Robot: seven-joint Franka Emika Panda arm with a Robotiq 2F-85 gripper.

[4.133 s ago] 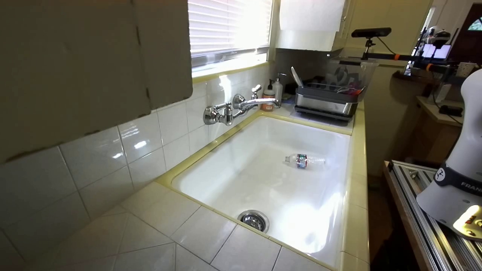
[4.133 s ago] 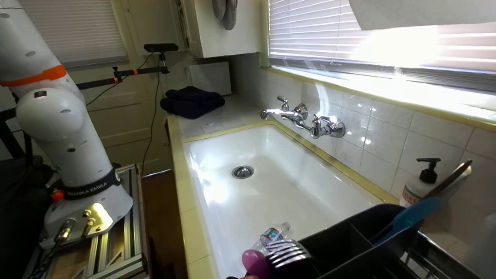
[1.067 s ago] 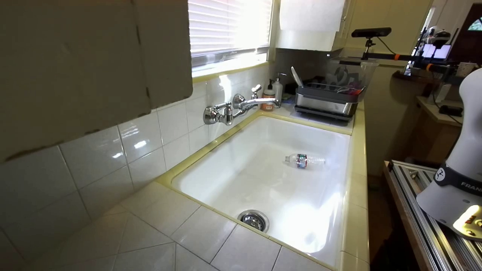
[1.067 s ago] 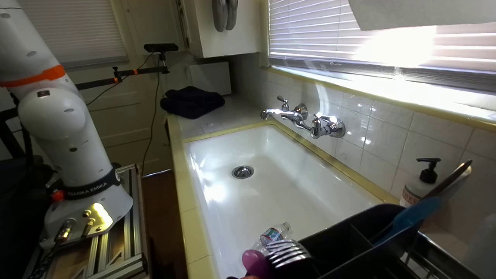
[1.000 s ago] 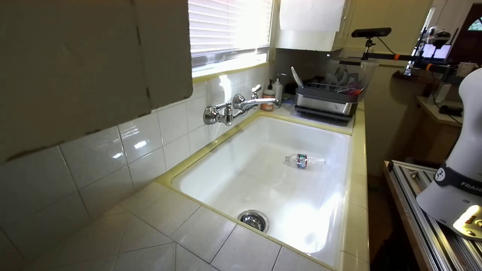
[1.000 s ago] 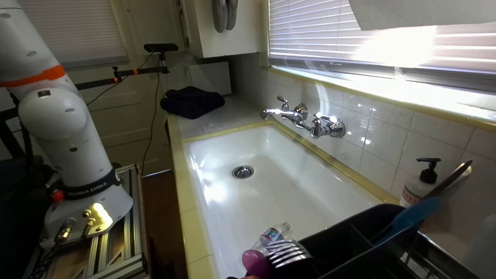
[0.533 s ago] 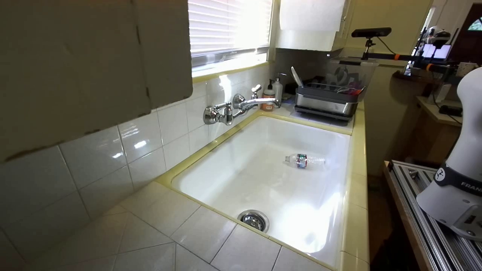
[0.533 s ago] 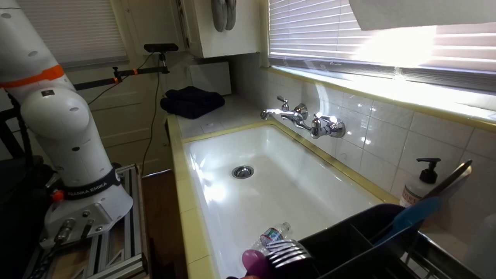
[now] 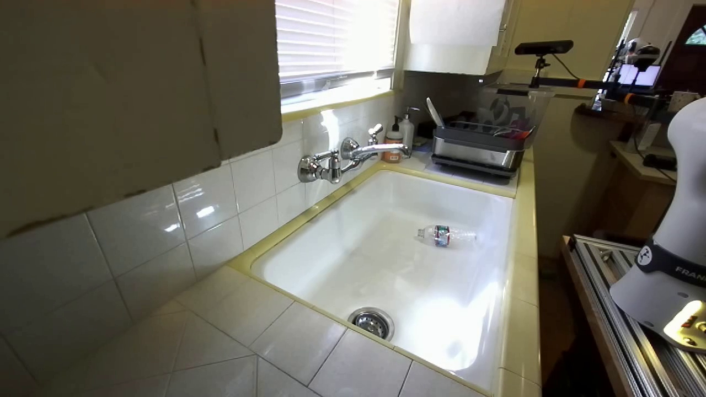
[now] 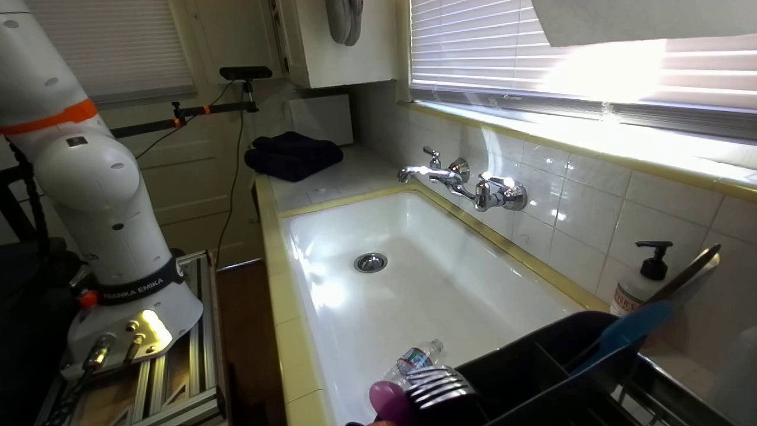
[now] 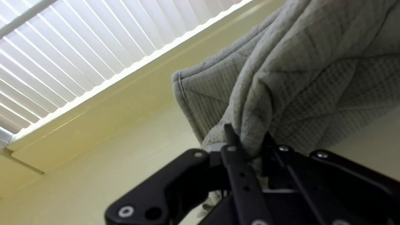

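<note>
I see the tool (image 11: 249,137) clamped on a fold of gray waffle-weave towel (image 11: 287,75), which dangles before the upper cabinet (image 10: 369,59); a clear plastic bottle (image 9: 443,236) lies in the sink (image 9: 380,253).

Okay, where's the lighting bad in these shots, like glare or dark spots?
In both exterior views, glare washes out part of the window blinds and a patch of the sink; in an exterior view, the near cabinet lies in shadow; wrist view: the gray cloth shows its weave, while the claw gripping it is nearly black.
</note>
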